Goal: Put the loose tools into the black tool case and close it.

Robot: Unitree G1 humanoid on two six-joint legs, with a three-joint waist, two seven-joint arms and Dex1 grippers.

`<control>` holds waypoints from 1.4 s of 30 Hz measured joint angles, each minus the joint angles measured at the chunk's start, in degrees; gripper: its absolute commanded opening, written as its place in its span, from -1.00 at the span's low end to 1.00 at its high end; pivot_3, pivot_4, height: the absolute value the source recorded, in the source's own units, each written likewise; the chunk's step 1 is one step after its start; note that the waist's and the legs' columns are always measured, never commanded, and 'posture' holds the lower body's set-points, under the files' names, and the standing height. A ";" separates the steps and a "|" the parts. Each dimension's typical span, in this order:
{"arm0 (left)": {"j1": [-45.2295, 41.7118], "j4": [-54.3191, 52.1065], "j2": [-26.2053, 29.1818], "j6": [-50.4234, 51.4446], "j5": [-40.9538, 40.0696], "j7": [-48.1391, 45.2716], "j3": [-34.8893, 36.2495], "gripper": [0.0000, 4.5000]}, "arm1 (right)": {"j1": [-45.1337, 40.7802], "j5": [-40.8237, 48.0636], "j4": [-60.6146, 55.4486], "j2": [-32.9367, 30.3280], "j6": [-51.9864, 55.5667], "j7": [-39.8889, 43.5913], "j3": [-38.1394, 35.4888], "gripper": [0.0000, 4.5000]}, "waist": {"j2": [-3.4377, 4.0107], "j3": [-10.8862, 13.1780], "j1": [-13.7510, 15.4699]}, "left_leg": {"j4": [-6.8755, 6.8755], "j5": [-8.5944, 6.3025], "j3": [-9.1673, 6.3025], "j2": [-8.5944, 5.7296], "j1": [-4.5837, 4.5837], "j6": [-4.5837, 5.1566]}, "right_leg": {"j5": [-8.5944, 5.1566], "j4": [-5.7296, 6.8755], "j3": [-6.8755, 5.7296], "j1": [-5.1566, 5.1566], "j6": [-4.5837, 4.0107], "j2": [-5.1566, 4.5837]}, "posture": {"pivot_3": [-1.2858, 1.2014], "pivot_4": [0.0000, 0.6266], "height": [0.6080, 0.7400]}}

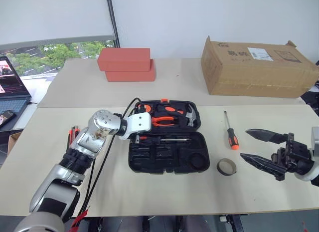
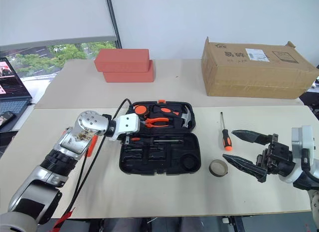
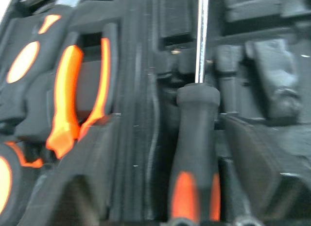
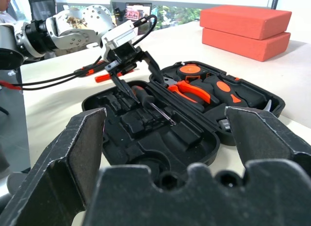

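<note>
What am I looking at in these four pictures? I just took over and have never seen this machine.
A two-armed robot at a table. Two pictures come from its head, one from each wrist. The left pincer stands open over a screwdriver lying in the open black tool case, which also holds pliers and a hammer. The right pincer is open and empty. Loose on the table: a second screwdriver, a tape roll and orange tools beside the left arm. Behind are red blocks and a cardboard box.
</note>
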 measured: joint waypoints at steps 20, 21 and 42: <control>0.21 -3.40 -6.21 2.23 -6.95 3.01 4.67 0.11 | -2.40 -1.67 1.27 0.56 -0.78 0.81 0.66 1.00 | 0.01 -0.01 -0.25 | 0.05 0.03 0.02 0.00 0.15 -0.05 | 0.04 0.07 0.04 0.11 -0.07 0.02 | 0.03 -0.52 0.57; 0.65 -2.92 -6.39 2.17 -6.95 2.94 4.63 -0.08 | -2.40 -1.67 1.27 0.65 -0.78 0.81 0.68 1.00 | 0.02 -0.01 -0.38 | 0.05 0.03 0.03 0.00 0.16 -0.05 | 0.05 0.08 0.06 0.11 -0.08 0.02 | 0.03 -0.52 0.57; 2.48 5.21 -7.20 -6.83 1.43 5.30 -1.22 -0.98 | -0.30 -2.29 1.19 1.14 -1.00 0.41 0.63 1.00 | 0.22 -0.30 -0.41 | 0.07 0.01 0.04 0.02 0.42 -0.02 | -0.01 0.11 0.16 0.32 0.03 -0.02 | 0.03 -0.52 0.57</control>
